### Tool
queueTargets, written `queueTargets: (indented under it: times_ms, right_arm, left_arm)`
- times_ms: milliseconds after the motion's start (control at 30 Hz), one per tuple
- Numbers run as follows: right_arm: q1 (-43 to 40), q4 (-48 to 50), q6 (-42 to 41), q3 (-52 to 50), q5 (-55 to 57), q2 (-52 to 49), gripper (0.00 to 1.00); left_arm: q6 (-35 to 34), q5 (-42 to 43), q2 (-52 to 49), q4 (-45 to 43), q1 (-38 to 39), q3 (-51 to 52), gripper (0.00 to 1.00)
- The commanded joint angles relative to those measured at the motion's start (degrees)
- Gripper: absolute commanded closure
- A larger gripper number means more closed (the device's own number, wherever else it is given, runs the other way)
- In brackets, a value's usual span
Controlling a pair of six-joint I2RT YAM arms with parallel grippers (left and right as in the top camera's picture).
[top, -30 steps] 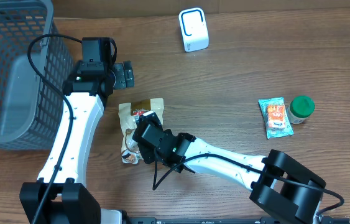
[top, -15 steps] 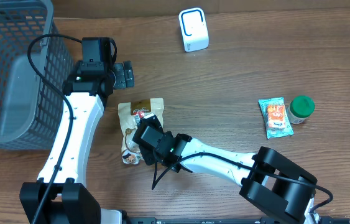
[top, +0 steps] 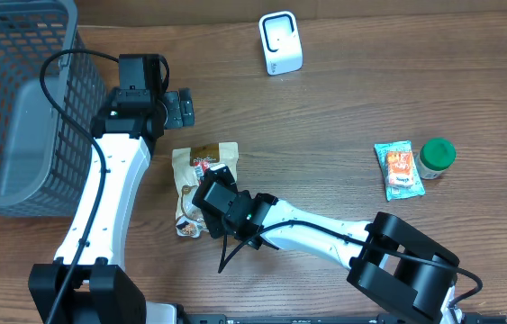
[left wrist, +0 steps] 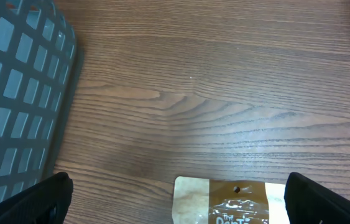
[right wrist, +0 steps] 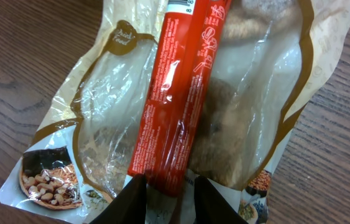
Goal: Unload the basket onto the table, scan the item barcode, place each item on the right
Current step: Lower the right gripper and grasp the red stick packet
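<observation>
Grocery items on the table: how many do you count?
4: a beige snack pouch left of centre, a red stick pack lying on it, a teal packet at right, a green-lidded jar beside it. The basket may hide more.

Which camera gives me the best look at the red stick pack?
Right wrist: the red stick fills the frame, lying on the bag. Overhead, the right gripper covers most of it. Left wrist shows only the bag's top edge.

Even, soft light from above; only faint, short shadows on the worktop; pale glare streaks the clear pouch; every view is reasonably sharp
</observation>
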State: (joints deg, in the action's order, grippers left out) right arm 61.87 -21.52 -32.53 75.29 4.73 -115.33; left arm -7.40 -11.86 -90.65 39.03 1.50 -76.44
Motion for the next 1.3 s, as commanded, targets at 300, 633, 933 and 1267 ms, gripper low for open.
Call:
queueTargets:
  times_ms: [300,633,933,1267]
  right_arm:
    - [-0.94,0.68,-0.68,-0.2,0.35,-1.09,0.96]
    - [-2.64,-1.44,5.79,-0.17,0.37,5.84,0.96]
    - [-3.45,-7.17,14.64,-0.17,0.37,7.87,0.96]
    - [-6.95,-11.28,14.64,-0.22,0.79,7.87,0.97]
  left_arm:
    - [-0.35,-0.57,0.02,-0.17,0.02,-0.55,0.0]
    - [-0.35,-0.57,0.0,-0.17,0.02,-0.55,0.0]
    - [-0.35,-0.57,0.0,-0.17,0.02,-0.55,0.0]
    - [-0.35,-0.57,0.0,-0.17,0.02,-0.55,0.0]
